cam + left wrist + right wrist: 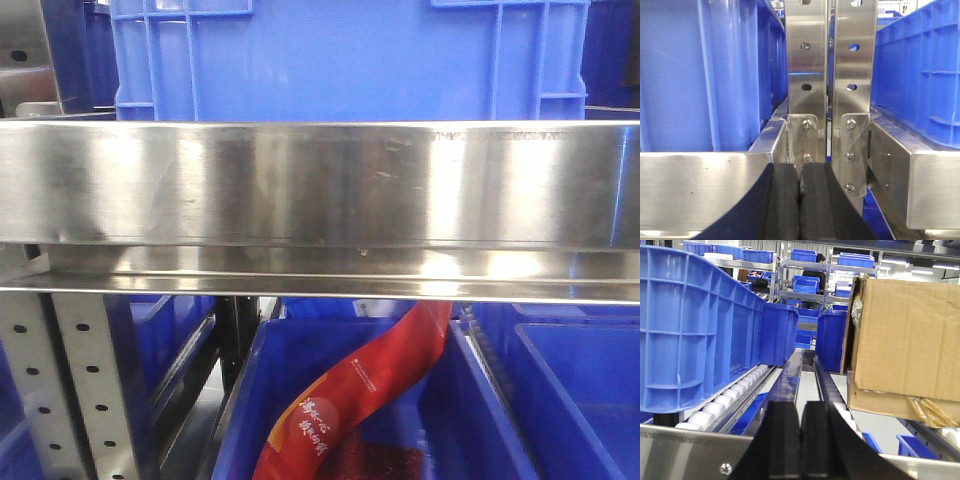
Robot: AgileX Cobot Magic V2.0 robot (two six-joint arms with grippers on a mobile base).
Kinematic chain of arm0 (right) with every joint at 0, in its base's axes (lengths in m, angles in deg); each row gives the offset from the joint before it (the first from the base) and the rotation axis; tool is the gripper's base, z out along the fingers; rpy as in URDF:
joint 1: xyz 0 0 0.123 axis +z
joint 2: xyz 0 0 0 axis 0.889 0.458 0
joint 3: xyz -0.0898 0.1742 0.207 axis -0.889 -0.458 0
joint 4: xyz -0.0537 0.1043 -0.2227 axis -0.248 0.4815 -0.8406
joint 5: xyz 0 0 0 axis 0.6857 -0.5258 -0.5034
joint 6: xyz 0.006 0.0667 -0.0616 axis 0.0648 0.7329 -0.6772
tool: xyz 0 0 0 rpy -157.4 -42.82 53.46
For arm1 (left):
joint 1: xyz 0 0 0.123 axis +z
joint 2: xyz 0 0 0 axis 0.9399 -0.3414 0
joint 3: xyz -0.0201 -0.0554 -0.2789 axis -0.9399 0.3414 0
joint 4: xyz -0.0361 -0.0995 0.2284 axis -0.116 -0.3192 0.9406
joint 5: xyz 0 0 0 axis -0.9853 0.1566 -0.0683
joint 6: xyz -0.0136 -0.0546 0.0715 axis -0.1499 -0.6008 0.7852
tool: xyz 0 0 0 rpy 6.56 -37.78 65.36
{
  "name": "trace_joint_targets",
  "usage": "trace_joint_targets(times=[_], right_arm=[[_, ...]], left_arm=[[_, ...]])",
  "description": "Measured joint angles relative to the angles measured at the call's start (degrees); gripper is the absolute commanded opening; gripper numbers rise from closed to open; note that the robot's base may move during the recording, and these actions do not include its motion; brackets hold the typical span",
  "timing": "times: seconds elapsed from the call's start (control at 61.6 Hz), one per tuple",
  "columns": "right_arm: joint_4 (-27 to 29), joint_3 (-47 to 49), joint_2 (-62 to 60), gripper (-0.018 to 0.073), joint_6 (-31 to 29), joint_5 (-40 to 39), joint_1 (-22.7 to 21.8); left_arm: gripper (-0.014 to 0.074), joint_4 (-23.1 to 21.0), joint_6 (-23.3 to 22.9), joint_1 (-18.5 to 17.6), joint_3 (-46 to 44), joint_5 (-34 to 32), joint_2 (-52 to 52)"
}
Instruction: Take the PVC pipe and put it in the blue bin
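Observation:
No PVC pipe shows in any view. A blue bin [350, 60] stands on the shelf above a steel rail [320, 185], and another blue bin [470, 420] sits below it with a red printed bag [350, 400] inside. My left gripper [800, 186] is shut with nothing between its black pads, facing the steel uprights [806, 75] between two blue bins [700, 75]. My right gripper [800, 425] is shut and empty too, low over the shelf edge, with a blue bin [695, 330] to its left.
A cardboard box [905, 350] sits on the roller track at the right of the right wrist view. White rollers [735, 395] run along the shelf lane. More blue bins [832, 340] stand further back. A steel crossbeam [695, 185] runs in front of the left gripper.

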Motion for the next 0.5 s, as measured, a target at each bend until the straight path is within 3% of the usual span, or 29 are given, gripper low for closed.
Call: trace_joint_targets(times=[0.503], right_arm=[[0.0, 0.0, 0.0, -0.0163, 0.0, 0.0, 0.0]], left_arm=[[-0.0111, 0.0, 0.0, 0.0, 0.0, 0.0, 0.0]])
